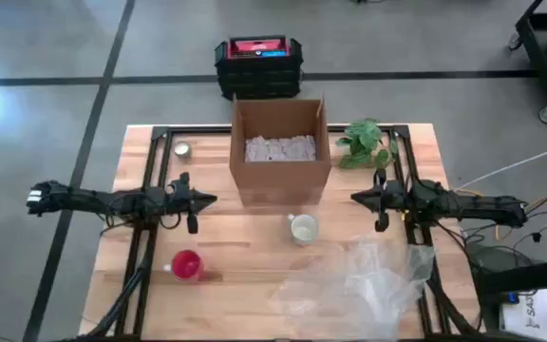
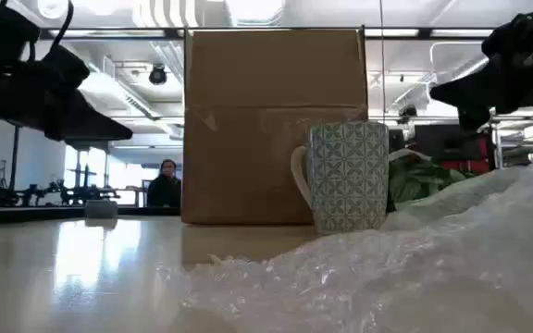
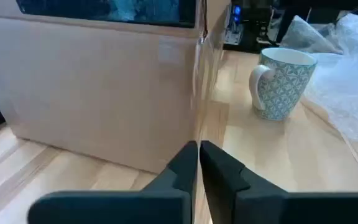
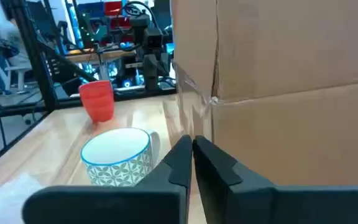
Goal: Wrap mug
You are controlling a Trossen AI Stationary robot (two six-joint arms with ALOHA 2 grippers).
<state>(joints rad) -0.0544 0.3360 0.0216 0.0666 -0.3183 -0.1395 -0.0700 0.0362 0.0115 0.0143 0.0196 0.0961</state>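
Observation:
The mug [image 1: 303, 228], white with a blue-green pattern, stands upright on the table in front of the cardboard box; it also shows in the low view [image 2: 345, 176], left wrist view [image 3: 283, 83] and right wrist view [image 4: 118, 155]. A clear bubble wrap sheet [image 1: 361, 285] lies crumpled on the table's near right part. My left gripper [image 1: 209, 199] hovers shut left of the box. My right gripper [image 1: 357, 199] hovers shut right of the box. Neither touches anything.
An open cardboard box [image 1: 280, 152] with filling stands at the table's middle far side. A red cup [image 1: 187, 266] stands near left, a small jar [image 1: 182, 149] far left, a green plant [image 1: 365, 142] far right. A black crate [image 1: 258, 65] sits on the floor beyond.

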